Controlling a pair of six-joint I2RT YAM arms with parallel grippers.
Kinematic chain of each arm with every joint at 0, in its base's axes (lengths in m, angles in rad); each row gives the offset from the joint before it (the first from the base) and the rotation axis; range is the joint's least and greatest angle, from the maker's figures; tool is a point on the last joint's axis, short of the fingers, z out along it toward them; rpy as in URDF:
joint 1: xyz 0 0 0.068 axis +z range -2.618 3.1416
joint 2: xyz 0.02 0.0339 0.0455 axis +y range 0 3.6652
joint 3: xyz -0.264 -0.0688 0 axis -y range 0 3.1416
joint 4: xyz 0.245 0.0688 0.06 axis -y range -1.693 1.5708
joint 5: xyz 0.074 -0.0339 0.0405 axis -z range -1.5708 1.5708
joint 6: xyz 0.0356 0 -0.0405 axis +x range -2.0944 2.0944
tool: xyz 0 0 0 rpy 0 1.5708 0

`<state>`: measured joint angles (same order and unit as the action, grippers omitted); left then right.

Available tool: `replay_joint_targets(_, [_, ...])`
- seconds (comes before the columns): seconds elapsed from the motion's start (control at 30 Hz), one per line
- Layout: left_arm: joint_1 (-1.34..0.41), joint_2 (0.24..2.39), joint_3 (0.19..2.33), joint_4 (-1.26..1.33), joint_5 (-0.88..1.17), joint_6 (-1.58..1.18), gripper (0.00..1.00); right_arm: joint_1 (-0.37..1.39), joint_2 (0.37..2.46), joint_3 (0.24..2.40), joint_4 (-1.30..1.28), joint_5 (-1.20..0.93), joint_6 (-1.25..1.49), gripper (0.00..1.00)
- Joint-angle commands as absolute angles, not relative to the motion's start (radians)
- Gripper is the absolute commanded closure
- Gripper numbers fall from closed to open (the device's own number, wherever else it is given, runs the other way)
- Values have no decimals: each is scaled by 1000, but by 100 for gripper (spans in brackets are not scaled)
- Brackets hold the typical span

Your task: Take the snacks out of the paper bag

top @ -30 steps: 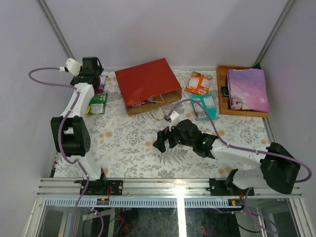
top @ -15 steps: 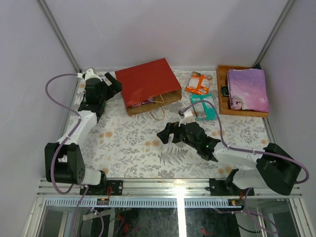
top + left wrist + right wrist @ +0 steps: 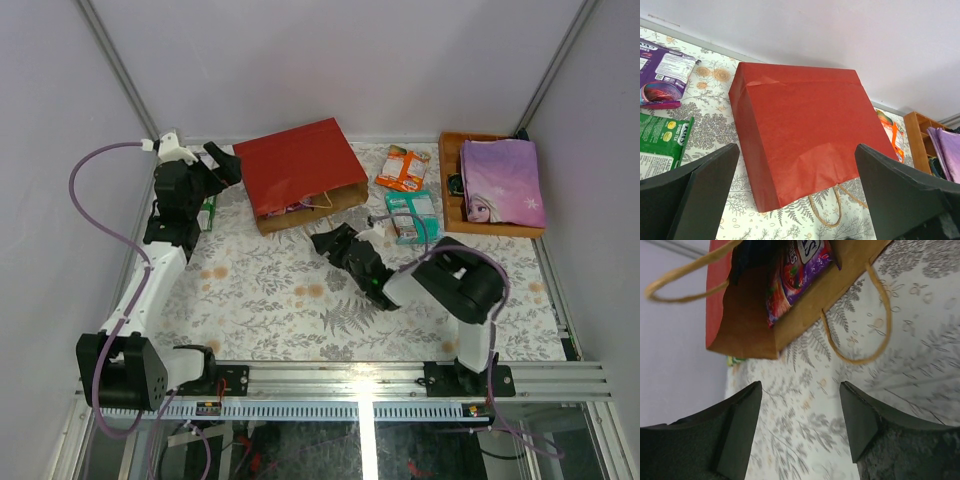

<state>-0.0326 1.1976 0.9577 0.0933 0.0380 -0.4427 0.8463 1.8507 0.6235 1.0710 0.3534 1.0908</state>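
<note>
Floral-patterned table (image 3: 260, 290) is spread beneath the red paper bag (image 3: 300, 175), which is laid flat near the far edge with its mouth turned toward the arms, and a purple-and-red packet (image 3: 800, 270) is glimpsed inside. A green packet (image 3: 662, 145) and a purple packet (image 3: 665, 70) are set to its left, while an orange packet (image 3: 403, 168) and a teal packet (image 3: 412, 215) are set to its right. Left jaws are held spread wide beside the bag's left edge, nothing gripped, and right jaws are likewise parted and unladen, low over the table just before the mouth.

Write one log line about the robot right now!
left claw: open, beside paper bag | right claw: open, facing bag mouth | snack packet: inside bag
</note>
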Motion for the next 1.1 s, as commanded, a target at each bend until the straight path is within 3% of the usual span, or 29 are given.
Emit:
replay_joint_targets(0.0, [-36, 1176, 986, 113, 59, -386, 0, 830, 1981, 796, 1263, 404, 1291, 31])
replay_joint_targets(0.37, [-58, 1155, 971, 115, 4, -356, 0, 803, 2230, 1092, 1083, 443, 1527, 35])
replay_joint_targets(1.07, [-58, 1163, 963, 121, -38, -344, 0, 739, 2400, 1378, 712, 506, 1752, 34])
